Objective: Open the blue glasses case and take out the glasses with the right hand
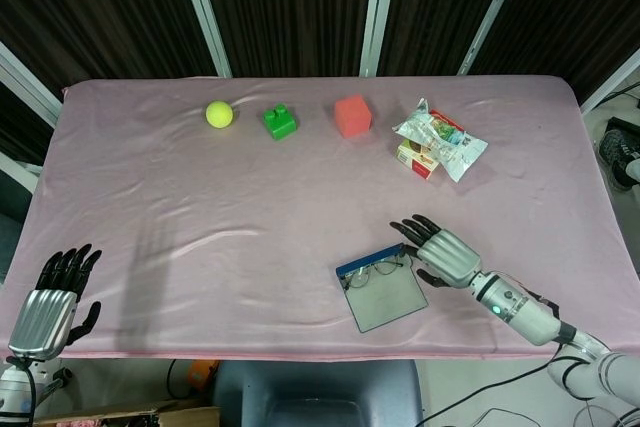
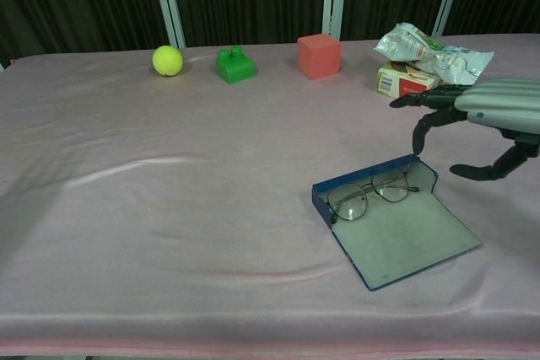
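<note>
My right hand (image 2: 494, 120) hovers with its fingers (image 2: 426, 124) spread apart and curved down, holding nothing. Blue glasses case (image 2: 396, 223) lies open and flat on the pink tablecloth (image 2: 169, 208), just below and toward me from those fingertips; the raised blue back edge is nearest them, and from the chest view one fingertip looks to meet its right end. Head view puts the fingertips right at the case's far right corner; I can't tell contact there. Glasses (image 2: 371, 196) sit inside the case along that back edge, lenses up, just under and left of my fingertips.

My left hand (image 1: 52, 295) is at the near left table edge, fingers apart and pointing up, nothing in it, well away from the case.

Far beyond my right fingers: snack packet (image 2: 432, 55) on a small box (image 2: 405, 83). Further left along the far edge: red cube (image 2: 319, 56), green block (image 2: 234, 66), yellow ball (image 2: 167, 61).
</note>
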Motion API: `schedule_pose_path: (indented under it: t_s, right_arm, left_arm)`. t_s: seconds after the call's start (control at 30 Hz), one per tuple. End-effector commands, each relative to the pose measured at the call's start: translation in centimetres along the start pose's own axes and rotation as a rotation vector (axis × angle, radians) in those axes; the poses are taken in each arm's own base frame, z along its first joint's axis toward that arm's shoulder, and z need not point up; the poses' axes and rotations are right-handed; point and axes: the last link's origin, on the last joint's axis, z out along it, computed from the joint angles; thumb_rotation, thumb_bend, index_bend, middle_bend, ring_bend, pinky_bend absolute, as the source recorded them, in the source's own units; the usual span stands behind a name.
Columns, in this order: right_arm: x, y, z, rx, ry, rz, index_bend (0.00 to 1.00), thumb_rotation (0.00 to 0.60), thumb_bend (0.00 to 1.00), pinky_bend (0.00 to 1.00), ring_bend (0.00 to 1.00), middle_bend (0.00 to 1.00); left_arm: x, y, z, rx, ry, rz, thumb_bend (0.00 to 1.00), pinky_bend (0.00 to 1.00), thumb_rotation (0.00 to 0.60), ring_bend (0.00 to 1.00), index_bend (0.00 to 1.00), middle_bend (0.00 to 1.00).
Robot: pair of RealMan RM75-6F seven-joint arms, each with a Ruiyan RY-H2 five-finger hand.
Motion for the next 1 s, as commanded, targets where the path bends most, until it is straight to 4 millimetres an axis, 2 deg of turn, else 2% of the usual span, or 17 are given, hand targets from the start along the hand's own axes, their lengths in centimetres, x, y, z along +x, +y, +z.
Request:
schedule_pose_path:
  t_s: [0.03,0.2,0.43,1.0]
  right_arm:
    - [0.3,-0.4,1.6,0.009,0.020,0.028,0.50,0.600,0.49,0.00,0.02,0.06]
    - [-0.2,-2.6,4.5,0.041,-0.010,0.052,0.52,0.600,0.45,0.00,0.02,0.06]
    - [-0.6,-4.8,6.3,0.073,-0.016,0.015,0.53,0.600,0.44,0.00,0.02,0.06]
    - [-0.4,-4.1,7.8,0.008,-0.028,-0.050,0.58,0.600,0.45,0.00,0.02,0.08]
  left_arm:
    - [0.0,0.0,0.0,0.000,-0.002,0.000,0.41,0.04,0.600,0.00,0.00,0.00]
    - [0.0,-0.1,0.0,0.003,-0.004,0.000,0.41,0.04,0.600,0.00,0.00,0.00]
    - [0.0,-0.2,0.1,0.005,-0.009,0.001,0.41,0.04,0.600,0.00,0.00,0.00]
    - [0.0,-0.2,0.1,0.000,-0.006,0.004,0.41,0.04,0.600,0.00,0.00,0.00]
